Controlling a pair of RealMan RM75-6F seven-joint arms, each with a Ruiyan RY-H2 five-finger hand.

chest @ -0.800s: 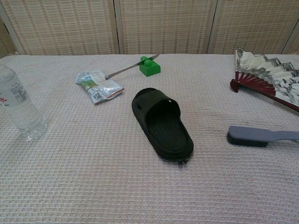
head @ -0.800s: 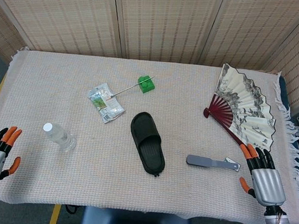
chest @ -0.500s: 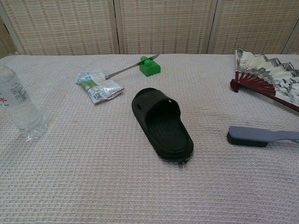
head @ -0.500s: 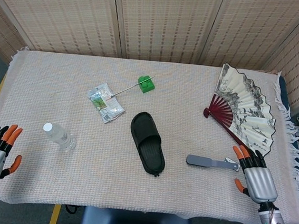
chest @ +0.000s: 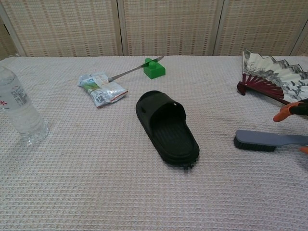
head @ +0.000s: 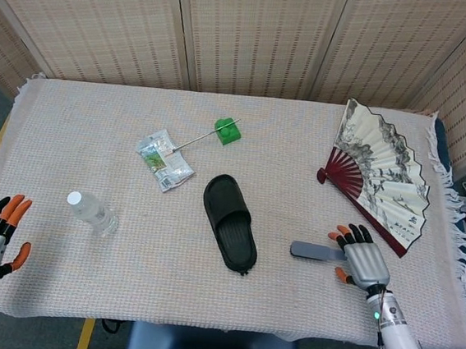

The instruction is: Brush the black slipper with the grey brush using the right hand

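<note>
Under right hand (head: 362,261), brush handle (head: 325,252)

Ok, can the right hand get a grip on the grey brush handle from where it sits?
Probably yes. The right hand hangs over the handle end of the grey plastic brush, fingers apart, nothing between them. The painted paper folding fan lies just beyond, apart from the brush.

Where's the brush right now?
The brush lies on the table's right side in the head view, between the slipper and the right hand, below the fan.
</note>
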